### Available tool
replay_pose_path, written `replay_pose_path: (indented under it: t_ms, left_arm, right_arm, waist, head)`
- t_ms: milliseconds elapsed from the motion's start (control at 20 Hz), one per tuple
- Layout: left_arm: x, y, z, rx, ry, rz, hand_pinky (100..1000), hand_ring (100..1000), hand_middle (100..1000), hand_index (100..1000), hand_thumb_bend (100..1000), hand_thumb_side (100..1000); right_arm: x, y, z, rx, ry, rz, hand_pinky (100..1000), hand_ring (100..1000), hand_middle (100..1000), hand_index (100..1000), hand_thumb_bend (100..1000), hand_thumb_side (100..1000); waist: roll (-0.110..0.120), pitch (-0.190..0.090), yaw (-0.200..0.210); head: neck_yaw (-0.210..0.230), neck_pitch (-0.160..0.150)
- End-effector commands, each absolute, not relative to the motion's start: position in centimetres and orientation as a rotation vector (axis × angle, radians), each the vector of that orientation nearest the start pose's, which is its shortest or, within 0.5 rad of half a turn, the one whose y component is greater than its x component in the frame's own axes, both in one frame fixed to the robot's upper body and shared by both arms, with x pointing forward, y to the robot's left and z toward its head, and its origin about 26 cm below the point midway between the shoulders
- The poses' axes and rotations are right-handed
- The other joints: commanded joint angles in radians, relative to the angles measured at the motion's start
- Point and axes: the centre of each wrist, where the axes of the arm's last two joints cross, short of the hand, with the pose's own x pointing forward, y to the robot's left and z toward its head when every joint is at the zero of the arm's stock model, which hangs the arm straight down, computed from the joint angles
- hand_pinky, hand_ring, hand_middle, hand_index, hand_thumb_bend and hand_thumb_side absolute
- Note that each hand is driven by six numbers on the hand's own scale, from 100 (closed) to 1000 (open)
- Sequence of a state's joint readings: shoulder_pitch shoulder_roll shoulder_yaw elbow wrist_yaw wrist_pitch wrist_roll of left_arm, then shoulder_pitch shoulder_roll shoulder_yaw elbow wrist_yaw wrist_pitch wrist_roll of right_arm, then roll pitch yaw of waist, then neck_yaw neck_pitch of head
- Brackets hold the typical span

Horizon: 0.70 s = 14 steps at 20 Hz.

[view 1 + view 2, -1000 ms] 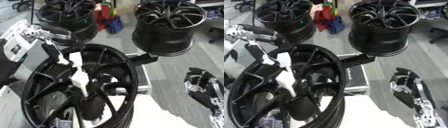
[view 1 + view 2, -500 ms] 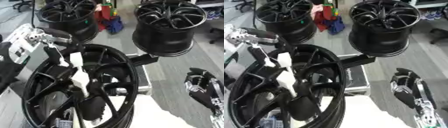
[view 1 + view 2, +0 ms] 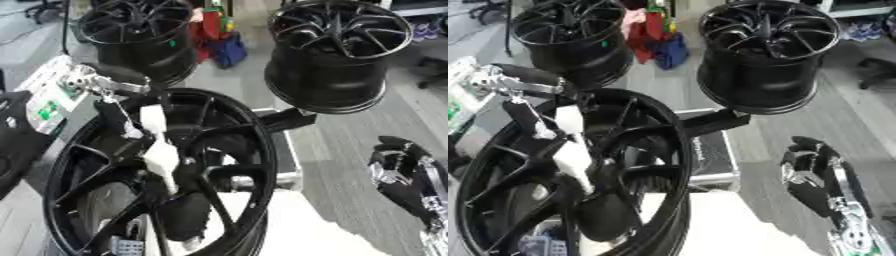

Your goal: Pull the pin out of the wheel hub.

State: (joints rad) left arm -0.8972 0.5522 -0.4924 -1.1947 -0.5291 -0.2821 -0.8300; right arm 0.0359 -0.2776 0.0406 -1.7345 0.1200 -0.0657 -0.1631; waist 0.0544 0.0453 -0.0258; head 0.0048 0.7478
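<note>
A big black wheel hub (image 3: 254,150) stands tilted in the foreground, its spokes meeting low in the middle. A long white piece (image 3: 160,150), which may be the pin, lies along a spoke from the upper rim down toward the centre. My left hand (image 3: 115,116) reaches in from the upper left over the rim and lies right beside the white piece's upper end; whether it holds the piece is hidden. My right hand (image 3: 811,172) hangs idle at the lower right, apart from the wheel, fingers relaxed and holding nothing.
Two more black wheels stand behind, one at the back left (image 3: 140,30) and one at the back right (image 3: 337,50). Red and blue items (image 3: 219,40) lie between them. A black case (image 3: 710,150) sits behind the front wheel. A white surface (image 3: 306,225) shows below.
My left hand has crept slightly down toward the white piece. The wheel and my right hand have stayed where they were.
</note>
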Motion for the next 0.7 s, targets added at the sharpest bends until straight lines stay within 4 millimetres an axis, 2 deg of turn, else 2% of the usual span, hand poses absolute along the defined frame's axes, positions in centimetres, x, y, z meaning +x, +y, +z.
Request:
replay_pose_path:
  t_ms: [50,500,700]
  left_arm:
    - [44.5,22.9,20.9,0.341,-1.147,-2.202,690,587,669,833,269,183]
    - [44.5,22.9,21.2,0.326,-1.177,-2.196,564,461,508,678,100,107]
    - [44.3,23.0,21.9,0.328,-1.203,-2.195,540,438,482,652,100,103]
  right_arm:
    - [26.8,-29.6,4.2,-0.391,-1.786,0.238,612,575,640,772,100,165]
    - [26.8,-29.6,4.2,-0.390,-1.785,0.236,612,575,641,772,100,166]
    - [26.8,-29.6,4.2,-0.391,-1.784,0.235,613,575,641,772,100,166]
  waist:
    - [-0.003,-0.010,0.000]
    - [-0.004,-0.010,-0.001]
    - [-0.004,-0.011,0.000]
  head:
    - [0.001,0.002]
    - [-0.001,-0.004]
    - [-0.002,-0.005]
